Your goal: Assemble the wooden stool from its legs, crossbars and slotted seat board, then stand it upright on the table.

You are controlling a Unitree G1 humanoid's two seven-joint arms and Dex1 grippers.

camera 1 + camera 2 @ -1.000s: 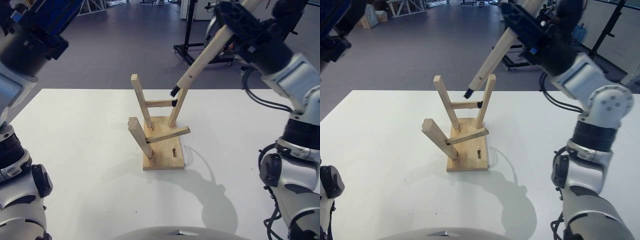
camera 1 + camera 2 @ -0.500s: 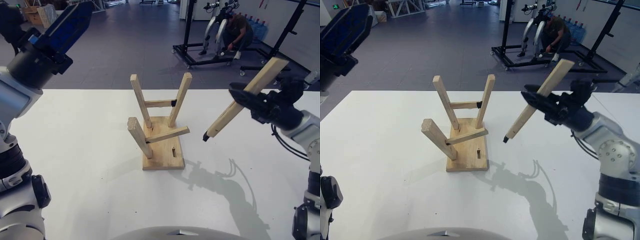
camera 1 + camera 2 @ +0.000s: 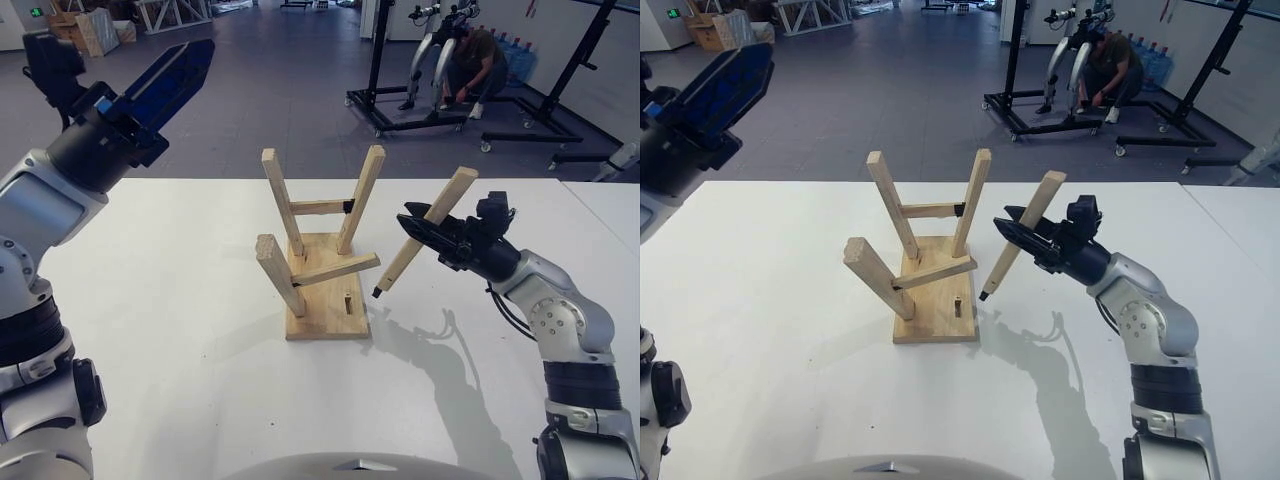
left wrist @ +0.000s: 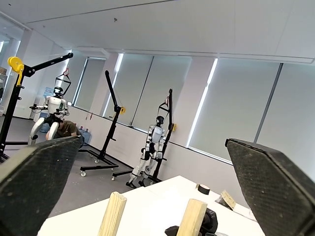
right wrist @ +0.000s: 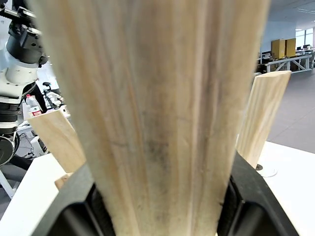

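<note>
**Fourth leg in right gripper, closing on the seat board**

Eye views: the seat board (image 3: 327, 322) lies flat on the table (image 3: 150, 330). Three legs stand up out of it.
- The far-left leg (image 3: 284, 200) and far-right leg (image 3: 360, 198) are joined by a crossbar (image 3: 318, 207).
- The near leg (image 3: 280, 275) leans, with a second crossbar (image 3: 340, 268) slanting off it.
- A slot (image 3: 348, 302) shows at the board's near-right.

The right gripper (image 3: 422, 232) sits right of the board and holds the loose leg (image 3: 395, 265) tilted, dark tip down.

The right wrist view adds the clamp: black fingers (image 5: 74, 211) press the wood from both sides.

The left wrist view adds the left gripper's state: pads (image 4: 39, 172) spread wide with nothing between them, and two leg tops beyond.

Versus 0.5 s ago, the loose leg has come down. Its tip now hangs just beside the board's right edge; we can't tell if it touches.

The left gripper (image 3: 185, 65) has edged closer, high and well left of the board.
</note>
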